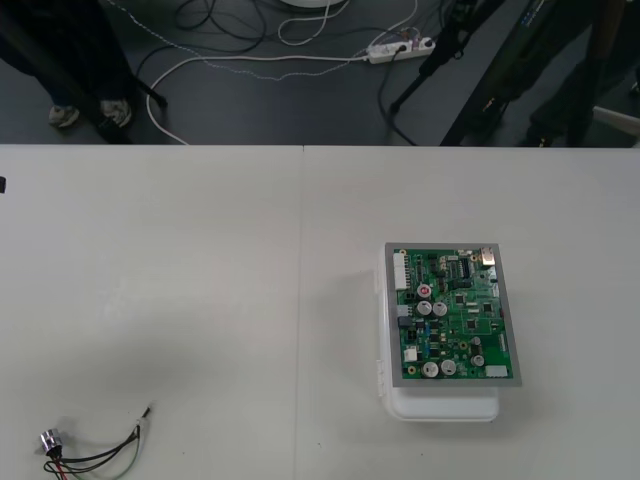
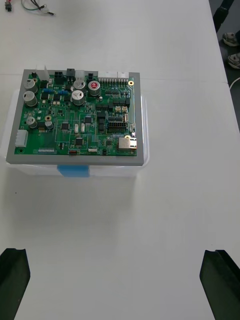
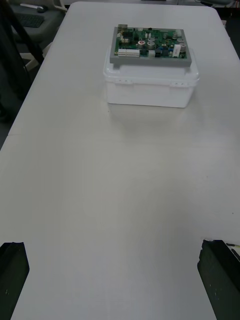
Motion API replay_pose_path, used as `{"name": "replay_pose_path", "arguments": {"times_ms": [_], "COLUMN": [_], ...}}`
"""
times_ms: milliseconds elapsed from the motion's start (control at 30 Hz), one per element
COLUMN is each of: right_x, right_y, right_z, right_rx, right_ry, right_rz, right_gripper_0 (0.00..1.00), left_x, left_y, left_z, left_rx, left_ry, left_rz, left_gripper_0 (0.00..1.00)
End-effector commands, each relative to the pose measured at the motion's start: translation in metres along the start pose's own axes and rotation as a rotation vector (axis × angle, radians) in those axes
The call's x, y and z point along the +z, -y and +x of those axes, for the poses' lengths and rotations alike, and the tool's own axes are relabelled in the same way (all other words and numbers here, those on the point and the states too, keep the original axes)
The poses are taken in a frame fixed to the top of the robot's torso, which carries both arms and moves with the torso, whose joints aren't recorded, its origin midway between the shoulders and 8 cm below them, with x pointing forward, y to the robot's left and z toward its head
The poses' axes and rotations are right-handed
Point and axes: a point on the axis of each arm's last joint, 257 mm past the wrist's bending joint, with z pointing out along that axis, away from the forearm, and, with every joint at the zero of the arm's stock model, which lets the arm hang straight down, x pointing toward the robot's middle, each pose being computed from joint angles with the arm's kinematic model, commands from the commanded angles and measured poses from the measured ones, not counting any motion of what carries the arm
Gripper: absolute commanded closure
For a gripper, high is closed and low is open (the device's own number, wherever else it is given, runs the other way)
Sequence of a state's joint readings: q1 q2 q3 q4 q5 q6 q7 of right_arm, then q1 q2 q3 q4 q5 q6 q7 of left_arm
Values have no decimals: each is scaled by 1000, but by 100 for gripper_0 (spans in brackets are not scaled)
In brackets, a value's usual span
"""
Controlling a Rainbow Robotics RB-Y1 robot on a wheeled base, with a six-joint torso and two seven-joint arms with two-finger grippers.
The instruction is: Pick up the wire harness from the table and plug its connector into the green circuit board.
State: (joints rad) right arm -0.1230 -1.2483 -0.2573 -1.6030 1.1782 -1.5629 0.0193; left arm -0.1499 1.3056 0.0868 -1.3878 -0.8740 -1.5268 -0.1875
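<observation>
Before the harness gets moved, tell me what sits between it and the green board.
Nothing visible. The harness lies on the table at its near left; only tabletop separates it from the board.

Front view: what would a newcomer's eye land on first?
The green circuit board on its white base, standing right of the table's middle. Then the wire harness, lying at the near left corner, far from the board. The left gripper and right gripper are open and empty.
</observation>
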Motion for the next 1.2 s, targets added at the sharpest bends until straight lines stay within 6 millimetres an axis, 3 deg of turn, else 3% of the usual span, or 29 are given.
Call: {"name": "replay_pose_path", "arguments": {"times_ms": [33,733,767,1100,1133,1200], "right_x": [-9,-9,-9,-9,13,17], "right_y": [2,2,2,2,-20,-23], "right_z": [-4,-4,-4,-4,13,16], "right_rx": [-62,-62,-62,-62,11,22], "right_ry": [-20,-20,-20,-20,9,18], "right_rz": [9,9,9,9,-27,-26], "right_gripper_0": [0,0,0,0,0,0], "left_x": [-16,-16,0,-1,-1,-2], "left_y": [9,9,31,33,34,35], "left_z": [-7,-7,17,28,29,35], "left_rx": [-37,-37,-116,-103,-100,-79], "left_ry": [-39,-39,-21,-56,-60,-81], "left_rz": [41,41,66,64,65,70], "left_gripper_0": [0,0,0,0,0,0]}}
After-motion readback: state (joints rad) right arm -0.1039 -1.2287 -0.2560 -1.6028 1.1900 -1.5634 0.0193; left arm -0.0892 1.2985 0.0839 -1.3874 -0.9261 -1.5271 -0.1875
